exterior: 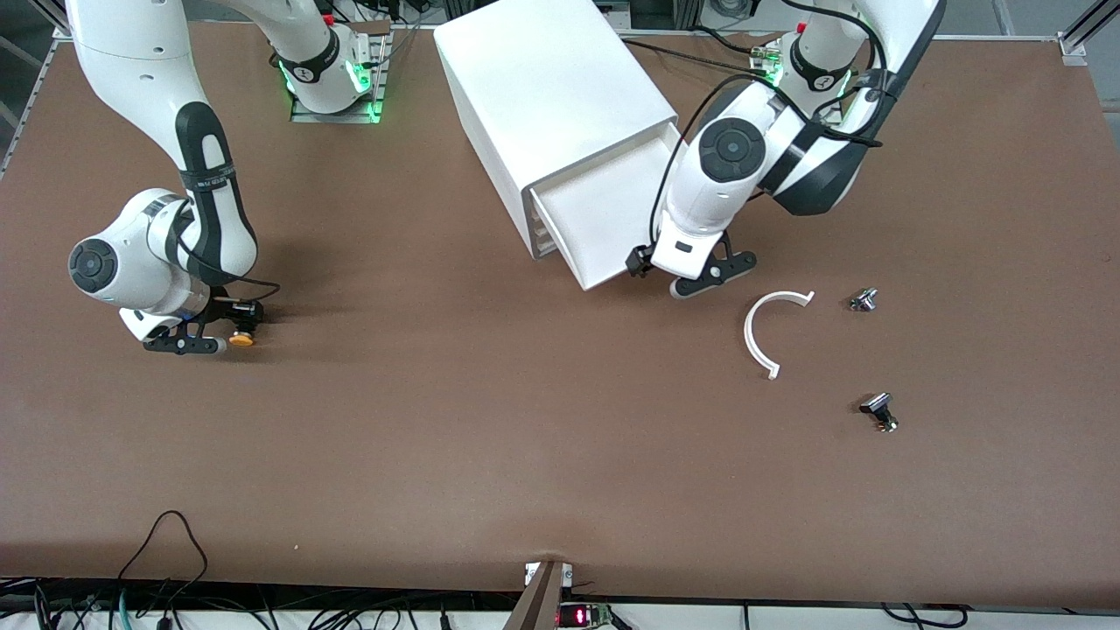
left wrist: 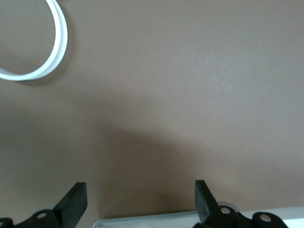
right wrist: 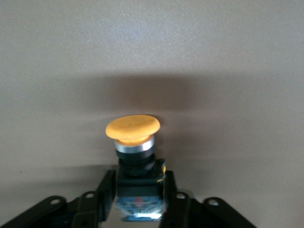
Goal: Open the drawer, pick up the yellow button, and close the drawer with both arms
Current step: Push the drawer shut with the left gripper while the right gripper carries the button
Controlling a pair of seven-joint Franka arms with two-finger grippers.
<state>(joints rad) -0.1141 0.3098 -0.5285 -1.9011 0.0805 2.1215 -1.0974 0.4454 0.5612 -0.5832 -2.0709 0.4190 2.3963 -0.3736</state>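
The white cabinet (exterior: 560,105) is taken as the landmark: it lies near the arms' bases, and its top drawer (exterior: 604,219) is pulled out toward the front camera. At the drawer's front edge, on the side toward the left arm's end of the table, the left gripper (exterior: 691,276) is held well above the tabletop with its fingers (left wrist: 76,199) spread apart and nothing between them. Well away from the cabinet, toward the right arm's end of the table, the button (right wrist: 133,142) is clamped in the right gripper (exterior: 214,337) just above the tabletop. The drawer is best closed by a straight push on its front edge, along the cabinet's axis, so that jamming is avoided. A white curved strip (exterior: 770,328) lies nearer to the front camera than the cabinet.
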